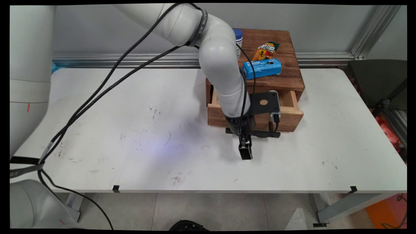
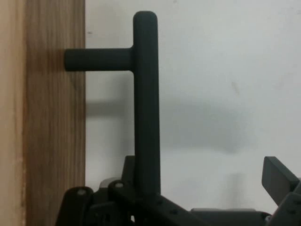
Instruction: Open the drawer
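Main view: high above the table's near edge, looking down across the white table point(image 1: 130, 130) toward the wall
Hand view: very close, facing the drawer handle point(image 2: 146, 103)
Shared: drawer front point(image 1: 286, 121) and handle

A robotics lab or test cell is indicated: a scuffed white table point(image 1: 130, 136) is set against a bare grey wall point(image 1: 113, 35) framed with aluminium rails point(image 1: 130, 60), a cabled white arm point(image 1: 221, 65) is mounted beside it, and tiled floor point(image 1: 211, 208) is seen below.
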Robot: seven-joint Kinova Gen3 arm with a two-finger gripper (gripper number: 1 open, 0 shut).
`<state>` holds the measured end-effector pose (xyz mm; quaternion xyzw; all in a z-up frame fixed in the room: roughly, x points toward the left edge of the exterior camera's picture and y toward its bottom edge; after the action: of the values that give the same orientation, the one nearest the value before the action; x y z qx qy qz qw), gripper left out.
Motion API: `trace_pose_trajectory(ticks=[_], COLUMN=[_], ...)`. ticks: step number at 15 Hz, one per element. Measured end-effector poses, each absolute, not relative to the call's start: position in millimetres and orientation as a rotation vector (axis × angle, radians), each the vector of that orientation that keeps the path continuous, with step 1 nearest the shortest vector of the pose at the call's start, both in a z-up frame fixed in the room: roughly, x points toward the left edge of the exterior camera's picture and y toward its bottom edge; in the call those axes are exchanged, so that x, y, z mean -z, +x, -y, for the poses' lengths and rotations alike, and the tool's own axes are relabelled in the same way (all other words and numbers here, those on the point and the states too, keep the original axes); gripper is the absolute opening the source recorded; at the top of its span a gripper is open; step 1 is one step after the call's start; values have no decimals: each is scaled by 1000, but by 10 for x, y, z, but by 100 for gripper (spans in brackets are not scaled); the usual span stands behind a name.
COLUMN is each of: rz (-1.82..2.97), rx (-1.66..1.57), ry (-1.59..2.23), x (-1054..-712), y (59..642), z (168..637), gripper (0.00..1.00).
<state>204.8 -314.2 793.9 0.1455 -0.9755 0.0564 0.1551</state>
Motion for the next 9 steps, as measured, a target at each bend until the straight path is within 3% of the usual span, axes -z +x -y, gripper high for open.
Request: trace_pose_trajectory(ticks=[9], rz=[2781], rx=[-151], ry=[413], x=[-7905], y=[1933], z=[2719], gripper=[100])
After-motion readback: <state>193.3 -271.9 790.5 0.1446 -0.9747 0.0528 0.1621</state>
